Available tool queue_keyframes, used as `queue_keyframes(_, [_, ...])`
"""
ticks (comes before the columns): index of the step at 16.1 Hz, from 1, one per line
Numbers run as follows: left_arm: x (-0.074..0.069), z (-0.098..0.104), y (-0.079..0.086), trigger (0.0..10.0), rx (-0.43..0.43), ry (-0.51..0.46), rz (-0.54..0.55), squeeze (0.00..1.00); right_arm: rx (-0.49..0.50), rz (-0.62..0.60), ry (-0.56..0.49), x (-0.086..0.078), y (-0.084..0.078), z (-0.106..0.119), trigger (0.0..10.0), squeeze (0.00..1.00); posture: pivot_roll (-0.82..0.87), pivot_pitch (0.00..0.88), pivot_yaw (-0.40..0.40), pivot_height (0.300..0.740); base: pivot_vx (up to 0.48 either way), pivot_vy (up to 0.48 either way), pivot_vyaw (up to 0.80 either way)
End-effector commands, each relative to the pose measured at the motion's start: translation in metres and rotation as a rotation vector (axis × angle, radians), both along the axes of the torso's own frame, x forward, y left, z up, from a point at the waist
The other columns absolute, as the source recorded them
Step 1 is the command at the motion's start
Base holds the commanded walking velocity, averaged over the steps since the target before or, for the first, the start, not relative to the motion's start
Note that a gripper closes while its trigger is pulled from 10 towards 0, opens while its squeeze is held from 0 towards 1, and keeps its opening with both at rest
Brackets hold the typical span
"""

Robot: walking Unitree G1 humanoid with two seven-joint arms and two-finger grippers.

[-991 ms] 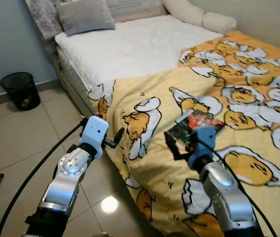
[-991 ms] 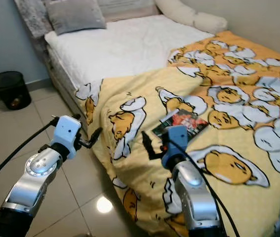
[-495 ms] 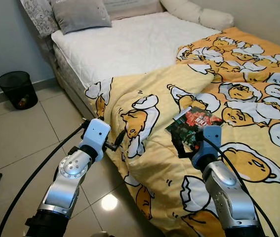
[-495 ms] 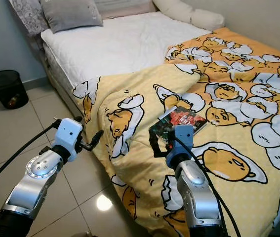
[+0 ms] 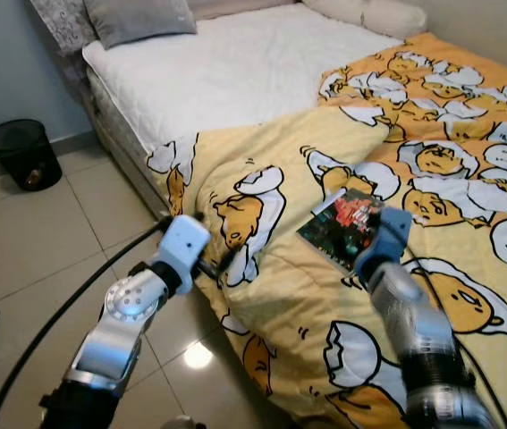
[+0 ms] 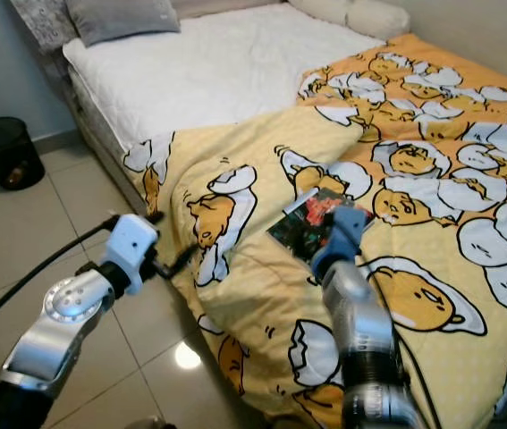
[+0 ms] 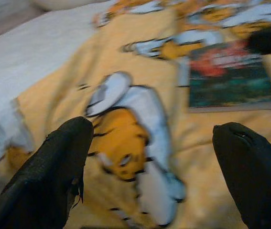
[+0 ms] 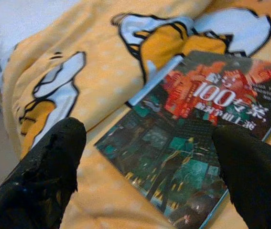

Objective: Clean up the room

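A dark book (image 5: pixel 342 222) with a red and green cover lies flat on the yellow egg-print blanket (image 5: pixel 280 295) near the bed's edge. My right gripper (image 8: pixel 149 157) hovers open just above it, one finger (image 8: pixel 54 167) over the blanket and the other (image 8: pixel 250 171) over the cover. From the head camera its blue wrist (image 5: pixel 393 231) sits at the book's near right edge. My left gripper (image 7: pixel 154 157) is open and empty. It is held at the blanket's hanging edge (image 5: pixel 222 264), pointing towards the book (image 7: pixel 226 78).
Further back, the bare white mattress (image 5: pixel 235 71) carries a grey pillow (image 5: pixel 137 16) and cream pillows (image 5: pixel 369 11). A black wire bin (image 5: pixel 22 154) stands on the tiled floor (image 5: pixel 38 241) by the wall on the left.
The camera has shifted closer to the bed. My right gripper has moved forward until it is over the book. My left gripper has edged up to the blanket's hanging edge.
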State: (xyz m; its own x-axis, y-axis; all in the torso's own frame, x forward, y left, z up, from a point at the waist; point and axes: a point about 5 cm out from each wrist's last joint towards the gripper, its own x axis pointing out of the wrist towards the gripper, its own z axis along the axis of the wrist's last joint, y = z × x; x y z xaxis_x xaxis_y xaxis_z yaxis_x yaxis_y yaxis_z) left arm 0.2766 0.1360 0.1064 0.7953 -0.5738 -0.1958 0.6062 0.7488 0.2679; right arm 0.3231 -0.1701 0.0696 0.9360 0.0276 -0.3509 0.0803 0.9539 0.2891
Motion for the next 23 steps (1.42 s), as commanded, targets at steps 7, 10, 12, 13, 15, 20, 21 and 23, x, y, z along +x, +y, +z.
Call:
queue_keyframes(7, [-0.031,0.001,0.015,10.0,0.09,0.12,-0.209,0.97,0.142,-0.232,0.107,0.025,-0.027,-0.007,10.0,0.0,0.05,0.0,-0.013,0.74,0.0,0.0,0.0])
queue_keyframes(10, [-0.044,-0.002,0.021,10.0,0.104,0.156,-0.218,0.98,0.183,-0.289,0.135,0.021,-0.031,-0.016,10.0,0.0,0.05,0.0,0.002,0.74,0.0,0.0,0.0])
queue_keyframes(12, [-0.047,0.001,0.019,10.0,0.088,0.162,-0.213,0.98,0.224,-0.312,0.163,0.015,-0.032,-0.024,10.0,0.0,0.05,0.0,0.006,0.74,0.0,0.0,0.0])
queue_keyframes(13, [-0.048,0.006,0.017,10.0,0.076,0.16,-0.22,0.98,0.246,-0.331,0.192,0.011,-0.032,-0.031,10.0,0.0,0.06,0.0,0.005,0.74,0.0,0.0,0.0])
queue_keyframes(15, [-0.05,0.008,0.018,10.0,0.074,0.16,-0.224,0.98,0.243,-0.332,0.198,0.009,-0.032,-0.034,10.0,0.0,0.06,0.0,0.007,0.74,0.0,0.0,0.0])
queue_keyframes(20, [-0.058,0.012,0.019,10.0,0.071,0.18,-0.228,0.98,0.405,-0.279,0.191,0.008,-0.018,-0.038,10.0,0.0,0.07,0.0,0.007,0.74,0.0,0.0,0.0])
queue_keyframes(21, [-0.06,0.011,0.02,10.0,0.077,0.183,-0.221,0.98,0.414,-0.281,0.192,0.008,-0.018,-0.039,10.0,0.0,0.08,0.0,0.002,0.74,0.0,0.0,0.0])
queue_keyframes(23, [-0.064,0.005,0.028,10.0,0.106,0.193,-0.185,0.98,0.425,-0.282,0.207,0.006,-0.017,-0.042,10.0,0.0,0.09,0.006,-0.004,0.74,0.0,0.0,0.0])
